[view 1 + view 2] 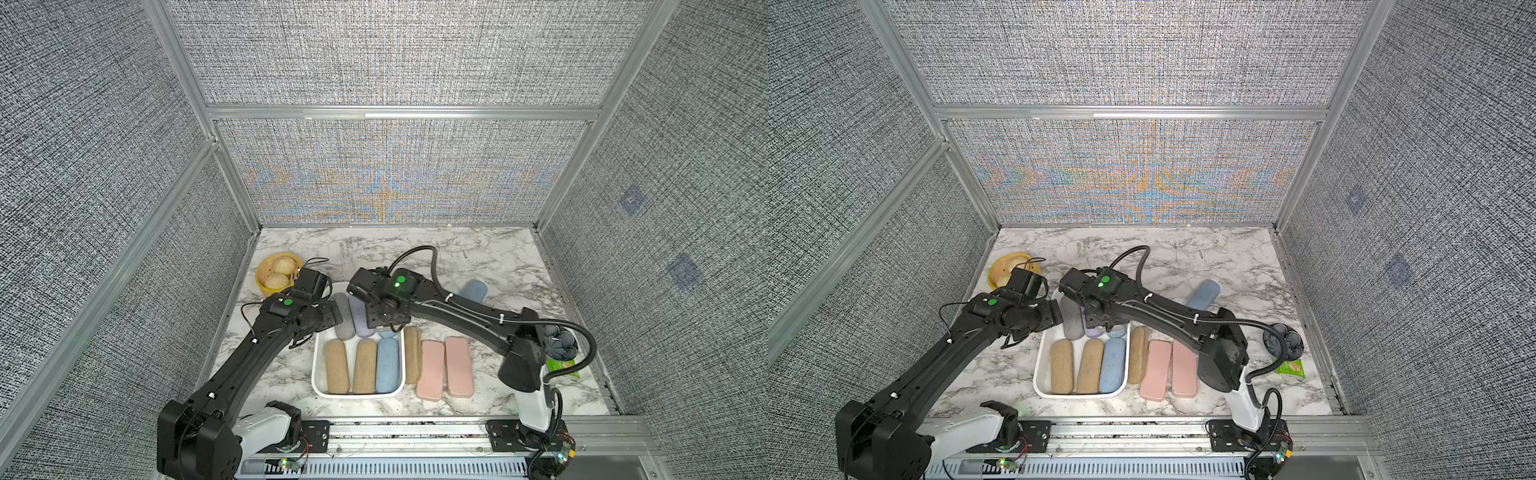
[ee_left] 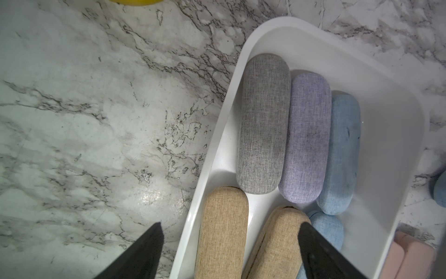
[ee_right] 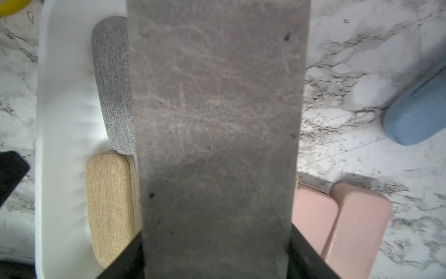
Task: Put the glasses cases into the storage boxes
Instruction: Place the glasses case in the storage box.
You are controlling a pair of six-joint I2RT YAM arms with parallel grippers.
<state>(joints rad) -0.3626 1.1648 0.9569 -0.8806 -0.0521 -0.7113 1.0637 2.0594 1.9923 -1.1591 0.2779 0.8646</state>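
Note:
The white storage box (image 1: pixel 316 365) sits in the middle of the marble table. It holds two tan cases (image 1: pixel 336 365) and a blue one in its near row, and a grey case (image 2: pixel 263 123), a lilac case (image 2: pixel 306 137) and a blue case in its far row. My right gripper (image 3: pixel 216 229) is shut on a grey blocky case (image 3: pixel 217 108), held above the box's far part. My left gripper (image 2: pixel 231 224) hangs open over the box's left wall, with nothing between its fingers. Right of the box lie a tan case (image 1: pixel 412 353), two pink cases (image 1: pixel 432 370) and, further back, a blue case (image 1: pixel 471 291).
A yellow basket of buns (image 1: pixel 277 270) stands at the back left, close behind my left wrist. A dark blue bowl (image 1: pixel 561 340) and a green packet (image 1: pixel 563 368) sit by the right wall. Grey panels enclose the table on three sides.

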